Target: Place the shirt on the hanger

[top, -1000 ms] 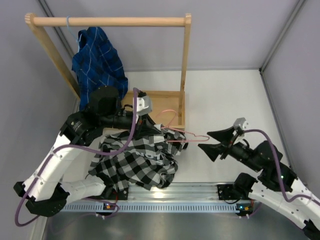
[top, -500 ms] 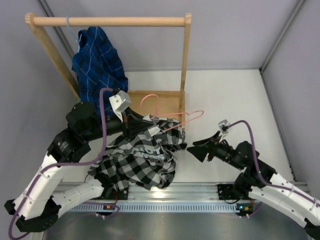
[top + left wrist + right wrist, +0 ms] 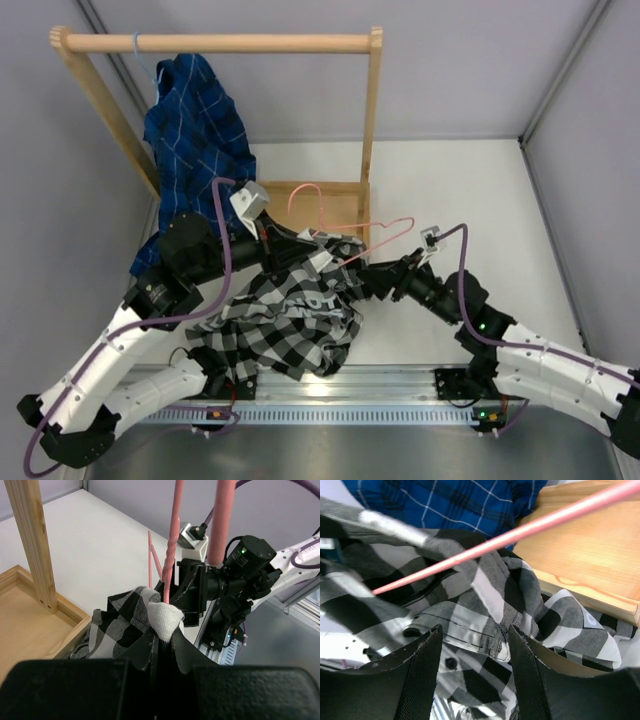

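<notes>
**Step in hand:** the hanger is being worked into the shirt. The stage is judged early to middle, as only one shoulder is seated on the wire so far.

**Shirt** (image 3: 290,320): soft woven cloth in a large black-and-white check. It is bunched in a loose heap at the near left of the bench (image 3: 460,180), and its upper folds are lifted.

**Hanger** (image 3: 520,531): thin pink wire, triangular, with a twisted neck and a hook. It is held aloft over the heap, with one corner pointing right.

**Left claw** (image 3: 161,642): clamped on the hanger's shirt-covered end, with a fold of shirt pinched alongside.

**Right claw** (image 3: 475,630): jaws apart on either side of a seamed fold, with nothing gripped.

**Next move, as judged:** a firm pinch on that fold is called for, so that cloth can be drawn over the wire's free corner.

**Also listed:** a wooden rack (image 3: 220,43), with a blue shirt (image 3: 195,130) hung from it.
</notes>
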Robot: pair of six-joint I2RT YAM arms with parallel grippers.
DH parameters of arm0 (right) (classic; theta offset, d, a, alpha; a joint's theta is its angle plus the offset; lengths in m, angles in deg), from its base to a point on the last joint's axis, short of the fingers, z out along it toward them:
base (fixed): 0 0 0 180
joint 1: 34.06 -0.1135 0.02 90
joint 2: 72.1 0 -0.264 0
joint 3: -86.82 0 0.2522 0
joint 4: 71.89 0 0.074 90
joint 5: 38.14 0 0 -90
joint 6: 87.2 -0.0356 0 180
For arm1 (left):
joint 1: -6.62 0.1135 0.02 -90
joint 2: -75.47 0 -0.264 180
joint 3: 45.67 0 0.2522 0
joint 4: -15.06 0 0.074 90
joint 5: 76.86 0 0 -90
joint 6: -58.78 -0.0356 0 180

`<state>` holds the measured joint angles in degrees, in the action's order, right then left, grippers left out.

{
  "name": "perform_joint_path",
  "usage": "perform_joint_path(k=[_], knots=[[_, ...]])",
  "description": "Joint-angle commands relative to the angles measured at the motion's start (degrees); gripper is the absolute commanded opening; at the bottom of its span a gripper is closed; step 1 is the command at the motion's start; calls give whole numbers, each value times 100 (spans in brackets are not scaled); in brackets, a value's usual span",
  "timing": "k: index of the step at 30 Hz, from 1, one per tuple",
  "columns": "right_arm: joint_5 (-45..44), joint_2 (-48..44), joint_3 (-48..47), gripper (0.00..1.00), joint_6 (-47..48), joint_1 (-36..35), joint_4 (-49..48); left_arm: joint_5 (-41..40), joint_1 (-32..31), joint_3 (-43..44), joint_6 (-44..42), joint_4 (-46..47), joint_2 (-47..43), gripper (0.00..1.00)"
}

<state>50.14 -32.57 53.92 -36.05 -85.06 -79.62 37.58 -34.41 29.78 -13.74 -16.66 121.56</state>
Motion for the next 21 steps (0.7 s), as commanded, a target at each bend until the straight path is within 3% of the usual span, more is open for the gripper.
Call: perform_joint_path(k=[1, 11, 13, 19, 21], knots=[[-207, 414, -46, 52, -87, -41, -961, -80, -10, -17, 195, 811, -117, 0], [-444, 521, 129, 46, -281, -138, -1049, -256, -10, -69, 168, 837, -240, 0], [-365, 556, 182, 38, -298, -129, -1198, -204, -10, -70, 168, 855, -240, 0], [-180, 994, -20, 32, -290, -129, -1752, -124, -10, -148, 239, 943, -258, 0], [-180, 1118, -55, 19, -298, -129, -1919, -203, -10, -192, 221, 952, -293, 0]])
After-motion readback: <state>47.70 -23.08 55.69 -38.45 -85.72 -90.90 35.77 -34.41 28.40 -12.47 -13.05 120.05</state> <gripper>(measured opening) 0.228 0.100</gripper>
